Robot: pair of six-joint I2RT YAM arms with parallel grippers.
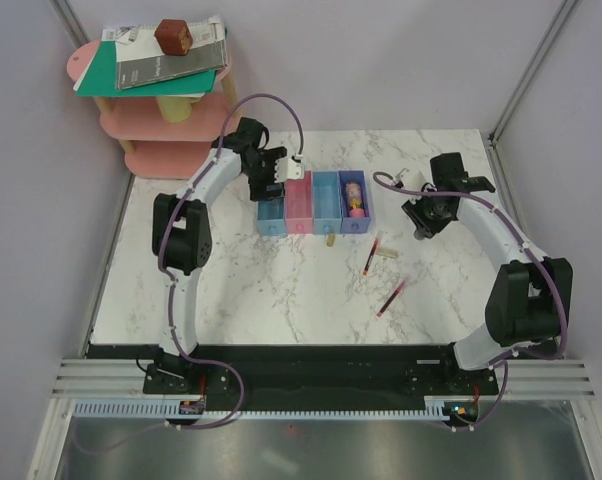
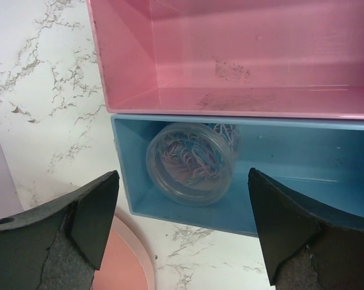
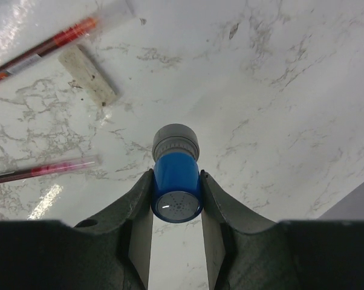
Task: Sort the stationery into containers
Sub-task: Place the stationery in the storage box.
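Stationery in hand: the small blue plastic cylinder with a ribbed grey cap (image 3: 176, 163) sits clamped in my right pincer (image 3: 176, 176), over the white marble-patterned table (image 3: 279, 90).

I see smooth dark fingers pressing both sides of the barrel, closed to its width. Beyond it lie a thin red pen in a clear sleeve (image 3: 43, 45), a chalky tan block eraser (image 3: 88, 75) just beside it, and a second red pen (image 3: 43, 171). My left pincer (image 2: 183, 175) is spread wide and grips nothing above the glossy light-blue plastic bin (image 2: 315, 163), which holds a round clear tub of coloured clips (image 2: 191, 163). The scuffed pink bin (image 2: 230, 60) adjoins it.
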